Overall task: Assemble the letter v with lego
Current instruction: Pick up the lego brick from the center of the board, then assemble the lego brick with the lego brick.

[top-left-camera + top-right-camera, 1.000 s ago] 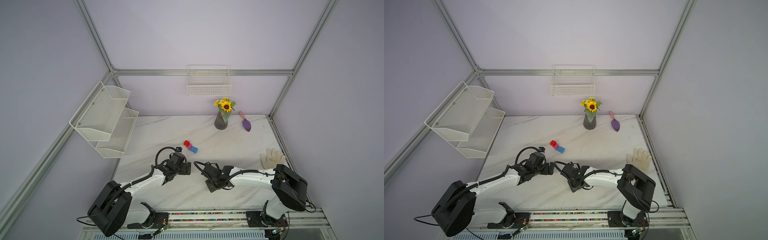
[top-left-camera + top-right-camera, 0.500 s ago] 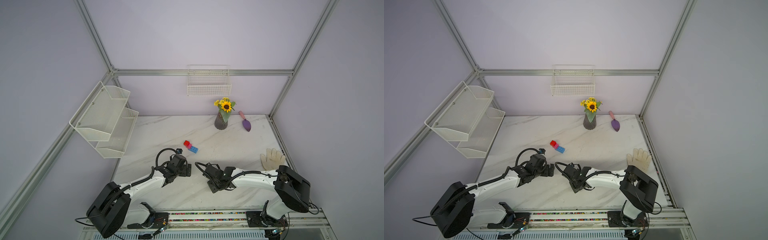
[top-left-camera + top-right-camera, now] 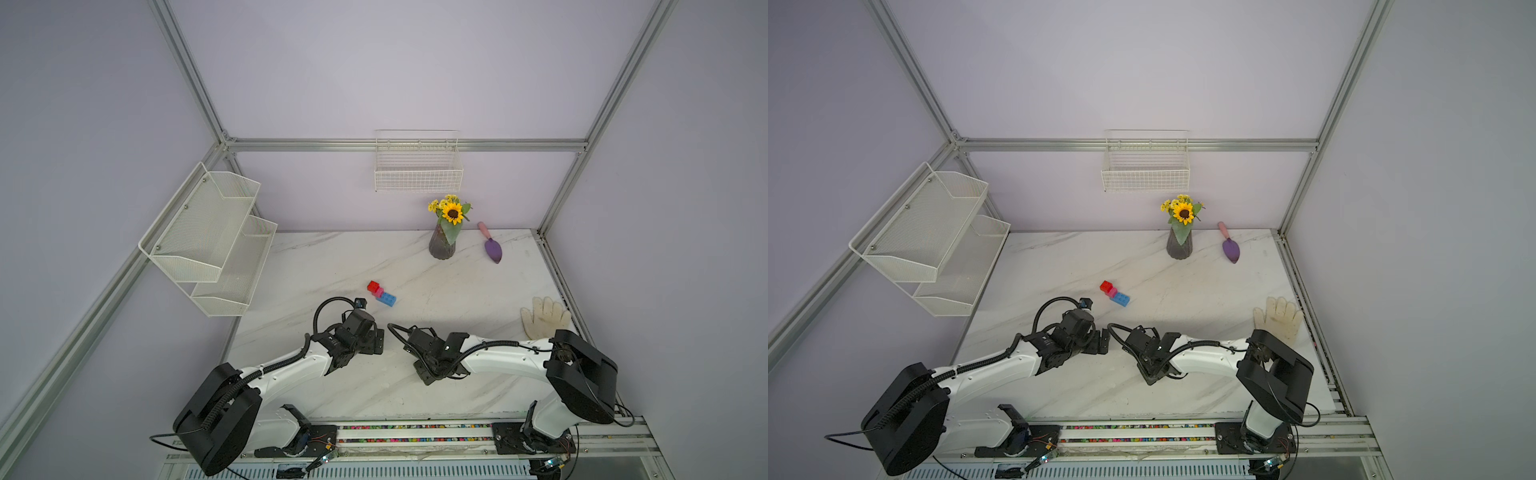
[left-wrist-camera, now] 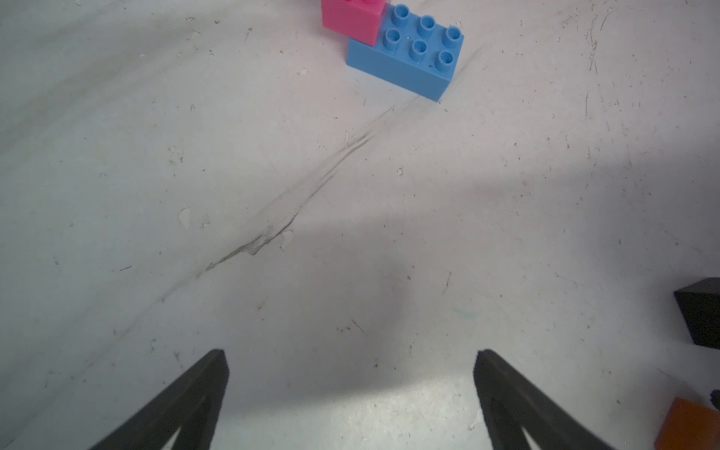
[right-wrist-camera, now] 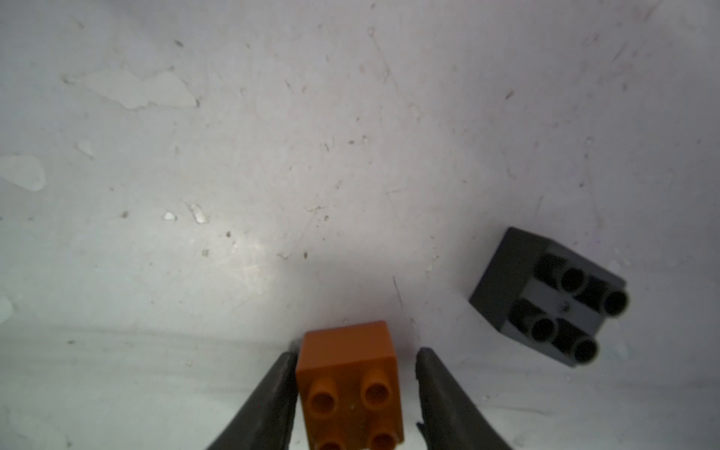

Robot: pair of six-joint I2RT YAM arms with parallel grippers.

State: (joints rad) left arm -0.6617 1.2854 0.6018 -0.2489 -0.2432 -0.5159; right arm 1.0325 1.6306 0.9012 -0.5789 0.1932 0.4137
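Your right gripper (image 5: 356,352) has its jaws narrow around the orange-brown brick (image 5: 350,389), studs up on the marble table (image 3: 457,291). One finger (image 5: 280,374) touches a flat side and the other shows a sliver of gap, so it isn't clamped yet. Centre the jaws first; otherwise I expect the first contact to twist the brick. Then squeeze on the two flat sides, low enough to leave the studs free, and lift straight up.

The started letter v stands at about 11 o'clock from that gripper: red brick (image 3: 373,286) on pink brick (image 3: 378,292) on blue brick (image 3: 387,299), stepped. Six blue studs are bare, so aim for the end away from the pink.

Your left gripper (image 4: 349,352) hangs at 9 o'clock from the right one, jaws wide and holding nothing, and just beside your likely path, so go over it or shift it. The black brick (image 5: 545,296) lies near the orange-brown one but apart; don't nudge it.

Well clear are the two-tier mesh shelf (image 3: 208,237) at 10 o'clock, the wire basket (image 3: 417,166) at 12, the work glove (image 3: 544,318) at 3, and the sunflower vase (image 3: 442,245) and purple trowel (image 3: 492,249) at 1.
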